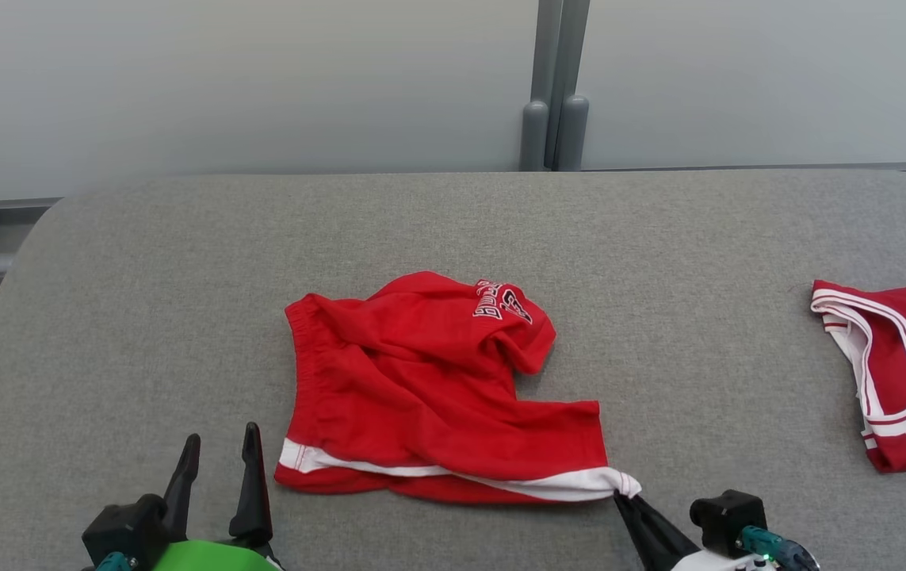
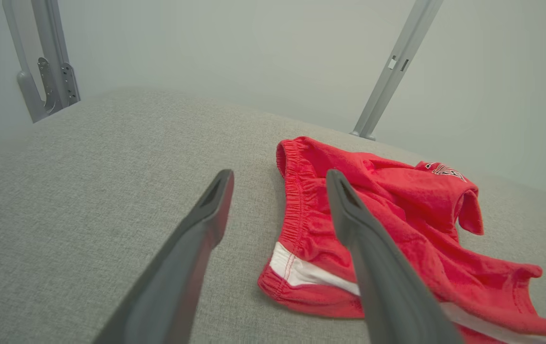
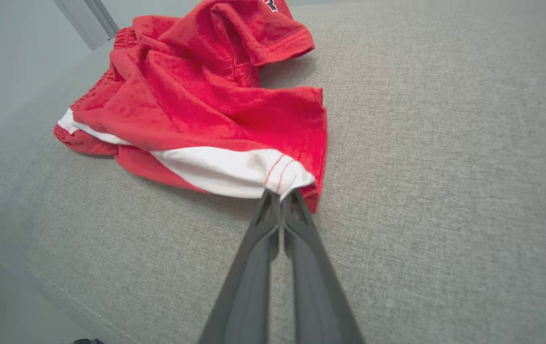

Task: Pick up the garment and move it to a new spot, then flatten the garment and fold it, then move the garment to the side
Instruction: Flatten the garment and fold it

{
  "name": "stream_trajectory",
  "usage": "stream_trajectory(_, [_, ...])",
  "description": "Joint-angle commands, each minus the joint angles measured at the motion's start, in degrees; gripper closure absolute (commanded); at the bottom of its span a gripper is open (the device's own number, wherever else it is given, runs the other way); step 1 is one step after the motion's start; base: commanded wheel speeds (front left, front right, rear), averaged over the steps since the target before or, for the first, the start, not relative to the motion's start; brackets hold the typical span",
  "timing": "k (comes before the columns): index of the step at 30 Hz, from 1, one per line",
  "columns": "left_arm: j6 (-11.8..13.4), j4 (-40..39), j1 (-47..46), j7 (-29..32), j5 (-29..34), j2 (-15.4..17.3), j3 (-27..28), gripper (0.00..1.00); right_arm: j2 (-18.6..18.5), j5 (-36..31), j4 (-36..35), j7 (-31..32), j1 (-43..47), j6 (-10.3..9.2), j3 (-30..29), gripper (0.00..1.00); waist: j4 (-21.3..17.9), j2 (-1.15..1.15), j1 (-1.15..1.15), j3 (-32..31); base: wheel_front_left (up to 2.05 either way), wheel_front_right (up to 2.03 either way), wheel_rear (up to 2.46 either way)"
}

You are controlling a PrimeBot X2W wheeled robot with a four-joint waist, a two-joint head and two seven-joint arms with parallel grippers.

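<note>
The garment (image 1: pixel 429 388) is a pair of red shorts with a white side stripe, lying crumpled on the grey padded table (image 1: pixel 143 262). My right gripper (image 1: pixel 627 497) is shut on the white hem corner at the garment's near right end; in the right wrist view the closed fingertips (image 3: pixel 282 198) pinch that corner of the garment (image 3: pixel 215 105). My left gripper (image 1: pixel 219 448) stands open near the table's front, just left of the garment's near left corner. The left wrist view shows its spread fingers (image 2: pixel 215 200) short of the garment (image 2: pixel 397 215), holding nothing.
A second red garment (image 1: pixel 896 373) with white trim lies at the table's right edge. A grey post (image 1: pixel 552 87) stands behind the table against a pale wall. Bare grey surface lies left of and behind the shorts.
</note>
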Motion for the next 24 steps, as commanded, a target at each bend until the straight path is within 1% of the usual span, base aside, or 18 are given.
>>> stream_trajectory(1, [-0.5, 0.5, 0.2, 0.1, -0.5, -0.2, -0.3, 0.00, -0.4, -0.6, -0.8, 0.0, -0.5, 0.00, -1.0, 1.00, -0.1, 0.59, 0.00, -0.2, 0.00, 0.00, 0.00])
stream_trajectory(7, [-1.8, 2.1, -0.1, 0.7, -0.9, -0.8, -1.9, 0.00, -1.3, -1.7, -2.6, 0.1, -0.7, 0.00, -5.3, 1.00, -0.3, 0.59, 0.00, -0.4, 0.00, 0.00, 0.00])
stream_trajectory(12, [-3.7, 3.5, -0.4, 2.4, -1.4, -1.7, -4.4, 0.00, -1.6, -2.5, -3.1, -0.1, -1.5, 0.00, -9.2, 1.00, -0.5, 0.59, 0.00, -0.5, 0.00, 0.00, 0.00])
stream_trajectory(20, [-8.2, 9.7, -3.2, 8.8, -1.8, -2.8, -10.3, 0.00, -2.1, -2.7, -1.5, 0.5, -2.6, 0.00, -10.2, 1.00, -0.6, 0.59, 0.00, -0.2, 0.00, 0.00, 0.00])
stream_trajectory(24, [-8.8, 14.4, -6.0, 9.8, -1.8, -3.8, -11.0, 0.00, -2.5, -2.6, -0.5, 0.5, -3.5, 0.00, -9.8, 1.00, -0.9, 0.59, 0.00, 0.1, 0.00, 0.00, 0.00])
